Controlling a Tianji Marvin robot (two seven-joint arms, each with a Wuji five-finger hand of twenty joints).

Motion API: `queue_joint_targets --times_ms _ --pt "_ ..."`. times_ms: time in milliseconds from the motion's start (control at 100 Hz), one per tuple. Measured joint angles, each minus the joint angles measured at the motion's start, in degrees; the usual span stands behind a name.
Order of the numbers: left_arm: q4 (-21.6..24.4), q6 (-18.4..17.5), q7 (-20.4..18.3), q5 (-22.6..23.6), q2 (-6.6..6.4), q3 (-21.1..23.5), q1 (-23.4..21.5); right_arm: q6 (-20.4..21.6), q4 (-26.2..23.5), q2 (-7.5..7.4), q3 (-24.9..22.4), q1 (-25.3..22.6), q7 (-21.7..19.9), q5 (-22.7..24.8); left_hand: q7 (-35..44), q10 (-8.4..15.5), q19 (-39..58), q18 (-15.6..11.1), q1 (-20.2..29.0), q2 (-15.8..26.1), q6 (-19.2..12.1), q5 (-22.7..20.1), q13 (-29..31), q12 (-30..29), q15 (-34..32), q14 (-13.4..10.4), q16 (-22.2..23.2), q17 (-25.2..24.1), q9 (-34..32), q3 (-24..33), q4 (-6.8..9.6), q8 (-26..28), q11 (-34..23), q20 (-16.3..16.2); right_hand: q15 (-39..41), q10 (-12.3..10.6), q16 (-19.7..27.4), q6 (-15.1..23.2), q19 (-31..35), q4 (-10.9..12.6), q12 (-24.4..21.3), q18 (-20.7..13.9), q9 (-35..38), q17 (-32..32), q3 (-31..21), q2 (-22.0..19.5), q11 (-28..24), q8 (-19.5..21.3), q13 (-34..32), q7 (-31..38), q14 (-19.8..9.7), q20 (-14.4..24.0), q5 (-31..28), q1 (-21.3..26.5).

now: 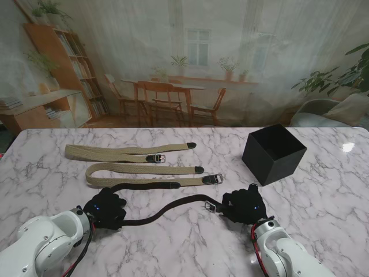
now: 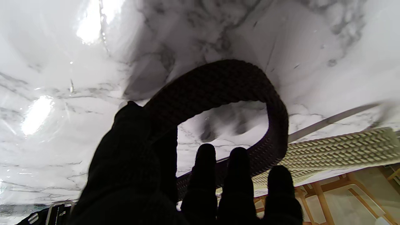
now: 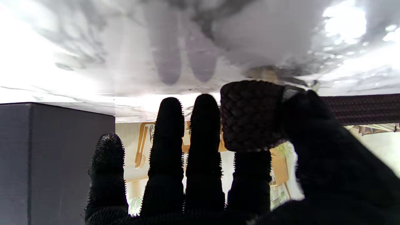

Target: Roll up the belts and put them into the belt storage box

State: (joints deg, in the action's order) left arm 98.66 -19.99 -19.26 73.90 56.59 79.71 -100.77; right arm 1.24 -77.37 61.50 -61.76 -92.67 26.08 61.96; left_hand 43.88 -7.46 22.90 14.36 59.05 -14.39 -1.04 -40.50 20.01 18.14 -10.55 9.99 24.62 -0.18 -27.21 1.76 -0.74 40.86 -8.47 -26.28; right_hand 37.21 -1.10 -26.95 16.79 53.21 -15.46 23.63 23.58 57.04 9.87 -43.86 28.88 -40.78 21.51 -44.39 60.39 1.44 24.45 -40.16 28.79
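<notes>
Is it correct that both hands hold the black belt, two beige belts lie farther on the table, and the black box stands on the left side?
Not quite: the stand's view shows the black box on the right side. Both the left hand and right hand do hold the black belt, with two beige belts farther away.

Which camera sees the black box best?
The stand view: the whole black box shows, open top included, right of the belts. The right wrist view shows only two dark walls. The left wrist view misses it.

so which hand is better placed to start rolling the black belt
Right. The right hand pinches the black belt at its buckle end and sits nearest the black storage box; the left hand only holds the far fold.
</notes>
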Motion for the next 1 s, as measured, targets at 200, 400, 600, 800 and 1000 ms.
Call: queue_joint_targets --times_ms 200,400,600,800,1000 --pt "0.1 0.3 0.7 0.9 0.09 1.2 -0.8 -0.2 -0.5 -0.01 -1.2 -1.2 0.8 0.5 -0.9 0.0 0.0 0.0 0.0 0.1 -0.5 0.0 0.0 0.0 0.0 0.0 0.0 0.0 0.0 0.0 0.00 -0.5 0.0 0.0 -0.4 0.2 -0.2 -5.2 3.2 -0.1 2.9 -0.9 12.4 4.5 -4.8 3.0 -4.1 -2.3 -9.6 2.0 -1.5 0.0 -1.1 0.6" --pt "0.2 0.0 1.9 1.2 0.10 1.8 -1.1 0.9 -0.1 -0.09 -1.0 -1.0 1.9 0.8 -2.1 0.0 0.0 0.0 0.0 0.2 -0.5 0.0 0.0 0.0 0.0 0.0 0.0 0.0 0.0 0.0 0.00 -1.2 0.0 0.0 -0.3 -0.2 -1.7 -9.1 5.9 4.6 3.4 -2.3 18.4 6.8 -11.7 3.4 -7.1 -9.2 -15.3 -18.6 -2.2 -2.0 14.8 1.3" --pt "0.7 -0.2 2.1 1.2 0.10 1.9 -1.1 2.6 1.2 -0.21 0.0 0.0 3.0 0.6 -2.1 0.0 0.0 0.0 0.0 0.2 -0.5 0.0 0.0 0.0 0.0 0.0 0.0 0.0 0.0 0.0 0.00 -1.3 0.0 0.0 1.3 -0.1 -2.6 -5.9 7.2 6.3 3.4 -2.4 21.3 9.3 -13.7 2.6 -8.7 -8.4 -20.0 -18.6 -2.1 -2.4 30.1 1.3" --pt "1.2 -0.2 1.9 1.2 0.13 2.2 -1.3 8.2 1.4 -0.41 -0.6 0.4 1.7 0.5 -2.1 0.0 0.0 0.0 0.0 0.2 -0.5 0.0 0.0 0.0 0.0 0.0 0.0 0.0 0.0 0.0 0.00 -1.3 0.0 0.1 3.1 0.9 -2.8 5.7 7.7 6.3 3.5 -2.6 21.4 10.2 -13.5 -1.8 -10.8 -8.4 -21.0 -18.5 -1.2 -2.8 27.4 4.1" --pt "1.5 -0.2 1.9 1.2 0.15 2.4 -1.6 9.1 0.8 -0.91 -0.7 0.6 -0.2 0.9 -2.1 0.0 0.0 0.0 0.0 0.2 -0.5 0.2 0.0 0.0 0.0 0.0 0.0 0.0 0.0 0.0 0.00 -1.3 0.0 0.6 3.2 0.5 -3.4 3.6 6.6 6.3 3.5 -2.5 22.1 9.4 -12.9 -1.8 -10.1 -7.2 -20.8 -16.8 -1.4 -3.0 11.8 3.5"
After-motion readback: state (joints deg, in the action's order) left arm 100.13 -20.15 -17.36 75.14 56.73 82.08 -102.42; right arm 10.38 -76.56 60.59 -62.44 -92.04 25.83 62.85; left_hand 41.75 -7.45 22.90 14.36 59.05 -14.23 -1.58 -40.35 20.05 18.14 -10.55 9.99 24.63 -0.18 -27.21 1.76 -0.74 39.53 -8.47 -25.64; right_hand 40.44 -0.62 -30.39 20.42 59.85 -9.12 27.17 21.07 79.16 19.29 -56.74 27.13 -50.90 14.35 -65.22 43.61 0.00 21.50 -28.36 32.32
